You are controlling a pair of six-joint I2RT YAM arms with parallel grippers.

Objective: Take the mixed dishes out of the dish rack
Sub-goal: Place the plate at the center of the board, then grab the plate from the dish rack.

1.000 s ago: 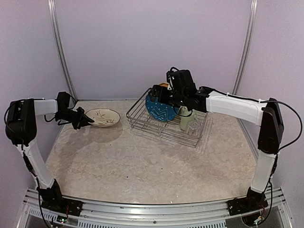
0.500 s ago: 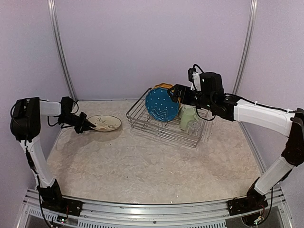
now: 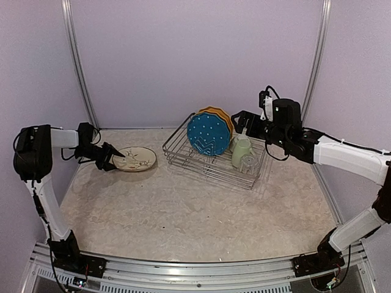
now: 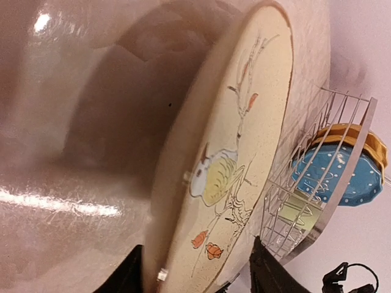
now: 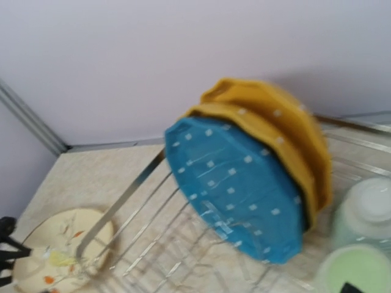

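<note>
Left gripper (image 3: 113, 160): fingers are set either side of the cream plate's (image 3: 137, 159) near rim; they are opening to let it go. The plate is seen low on the table (image 3: 183, 207), left of the rack (image 3: 183, 160). Right gripper (image 3: 243, 121) is held over the rack's far side; it is open. Risk: if the left arm is withdrawn with the rim caught, the plate may be dragged or tipped. A knock could topple the blue plate (image 3: 208, 134) onto the mug (image 3: 242, 149).

You have four plates: one cream plate with a branch drawing (image 3: 134, 159), one blue white-dotted plate (image 3: 208, 134) and two orange scalloped plates (image 5: 269, 101). Add one pale green mug (image 3: 242, 148), seemingly one clear glass (image 3: 249, 163), and one wire dish rack (image 3: 181, 154).
</note>
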